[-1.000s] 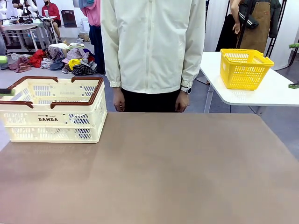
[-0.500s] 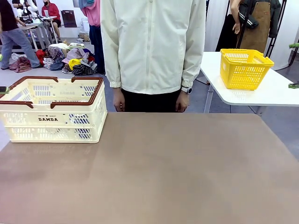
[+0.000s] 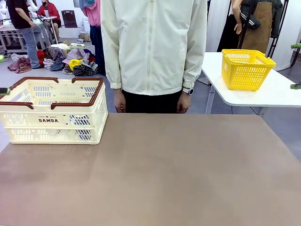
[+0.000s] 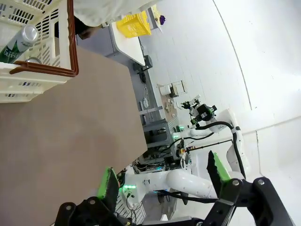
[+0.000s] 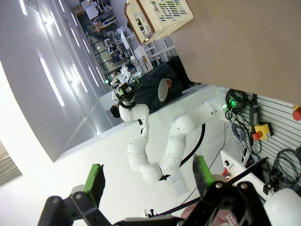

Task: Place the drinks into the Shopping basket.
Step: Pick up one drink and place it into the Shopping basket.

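1. The big cream Shopping basket (image 3: pixel 52 110) with the brown rim sits on the brown table (image 3: pixel 155 174), at the far left corner, close to the person's side
2. From the left wrist camera I can see one of the drinks (image 4: pixel 18 43) lying tilted inside the Shopping basket, its silver top up near the slotted wall
3. The left gripper (image 4: pixel 162 178) is up off the table with its two green-padded fingers wide apart, and nothing is between them
4. The right gripper (image 5: pixel 148 178) is also up in the air with its fingers spread wide and nothing in them
5. A person in a pale jacket (image 3: pixel 154 44) stands at the far edge of the table, both arms hanging down
6. A small yellow basket (image 3: pixel 247 68) sits on a white side table (image 3: pixel 268 92) off to the right
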Motion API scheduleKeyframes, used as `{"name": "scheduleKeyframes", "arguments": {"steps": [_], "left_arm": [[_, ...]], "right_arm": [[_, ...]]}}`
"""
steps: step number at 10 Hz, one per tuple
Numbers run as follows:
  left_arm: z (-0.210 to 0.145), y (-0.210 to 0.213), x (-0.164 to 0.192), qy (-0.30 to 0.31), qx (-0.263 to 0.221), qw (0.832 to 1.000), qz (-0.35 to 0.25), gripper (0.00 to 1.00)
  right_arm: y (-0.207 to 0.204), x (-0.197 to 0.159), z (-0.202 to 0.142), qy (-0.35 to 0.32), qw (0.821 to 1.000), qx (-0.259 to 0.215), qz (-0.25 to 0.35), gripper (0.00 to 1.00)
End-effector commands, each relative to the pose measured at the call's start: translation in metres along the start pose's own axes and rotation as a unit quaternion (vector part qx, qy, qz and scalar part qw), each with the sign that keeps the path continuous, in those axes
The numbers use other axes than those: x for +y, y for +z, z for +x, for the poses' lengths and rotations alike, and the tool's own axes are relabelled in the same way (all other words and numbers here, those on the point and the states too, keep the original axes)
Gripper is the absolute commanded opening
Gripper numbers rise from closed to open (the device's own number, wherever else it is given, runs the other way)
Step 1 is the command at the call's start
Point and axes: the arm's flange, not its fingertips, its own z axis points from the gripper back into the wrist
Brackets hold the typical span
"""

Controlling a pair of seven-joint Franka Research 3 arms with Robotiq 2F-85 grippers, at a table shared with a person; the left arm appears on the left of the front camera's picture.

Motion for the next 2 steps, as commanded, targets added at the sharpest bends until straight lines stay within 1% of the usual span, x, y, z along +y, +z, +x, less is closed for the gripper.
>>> {"name": "scheduleKeyframes", "arguments": {"steps": [1, 2], "left_arm": [[-0.0041, -0.0029, 0.0002, 0.0, -0.003, 1.0, -0.01, 1.0], [-0.0041, -0.0029, 0.0002, 0.0, -0.003, 1.0, -0.01, 1.0]], "right_arm": [[0.0003, 0.0035, -0.0008, 0.003, 1.0, 0.003, 0.007, 1.0], [0.0003, 0.0035, -0.0008, 0.003, 1.0, 0.003, 0.007, 1.0]]}}
